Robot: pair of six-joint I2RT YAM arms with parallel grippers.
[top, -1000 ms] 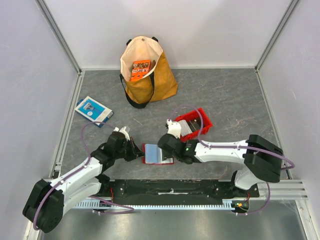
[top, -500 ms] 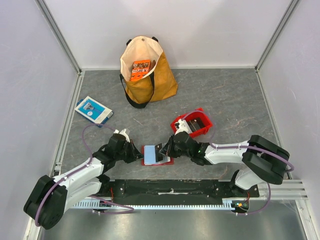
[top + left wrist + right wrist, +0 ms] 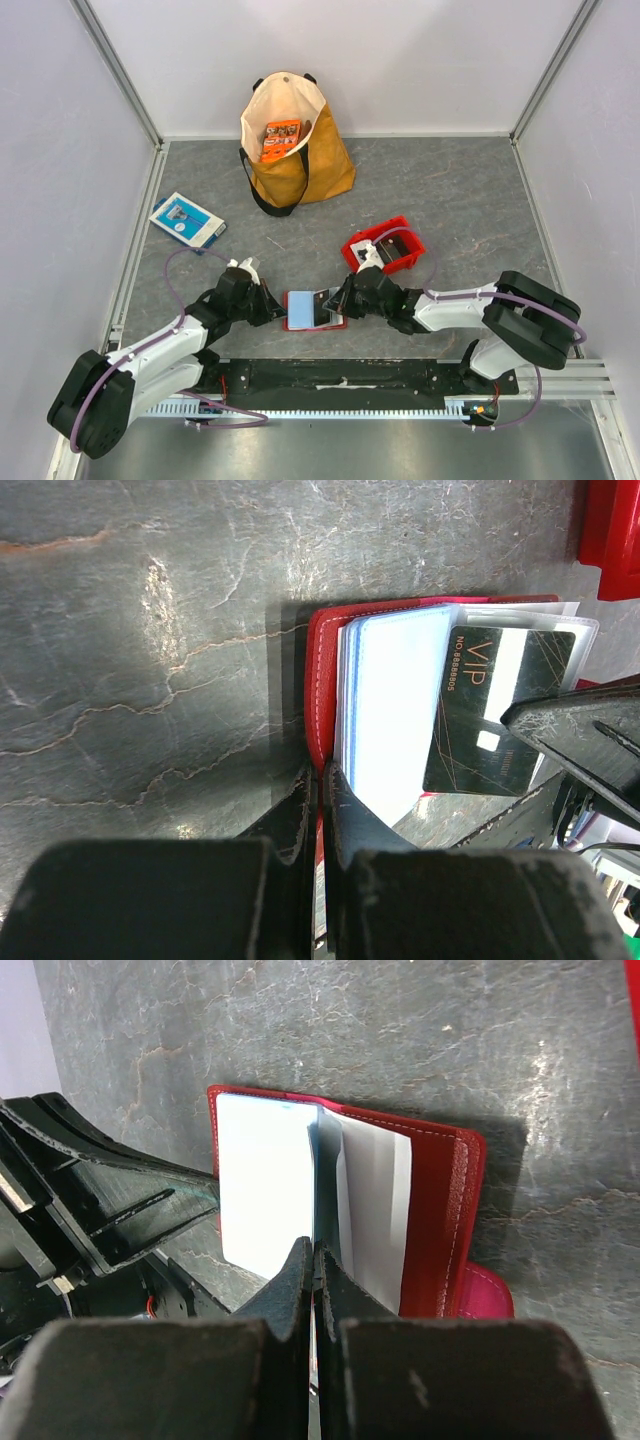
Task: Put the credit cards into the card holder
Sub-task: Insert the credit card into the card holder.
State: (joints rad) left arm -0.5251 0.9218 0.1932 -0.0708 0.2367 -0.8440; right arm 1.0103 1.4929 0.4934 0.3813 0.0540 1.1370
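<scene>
1. Compared to a second ago, the right wrist is turned. So the red bin is showing more, and a dark card is now showing over the right half of the card holder. The left arm is pretty much staying put.
2. Top view: the card holder is lying open on the grey table, near the front edge, between the two grippers. The left gripper is touching its left edge. The right gripper is sitting at its right side, over the card. The red bin is sitting just behind the right wrist. Further back, a tan tote bag is standing with an orange packet inside. A blue-and-white box is lying off to the left.
3. Left wrist view: the left fingers are clamping tight on the near edge of the red cover. Pale blue sleeves are fanning up from it. The dark card, with gold "VIP" lettering, is lying against the clear pocket on the far side, and a right finger is covering its corner. I can't tell if it's going inside the pocket or just lying on top.
4. Right wrist view: the right fingers are squeezing almost together on the card, which is showing edge-on between them. The holder is lying open underneath, with a pink snap tab poking out at its right edge.
</scene>
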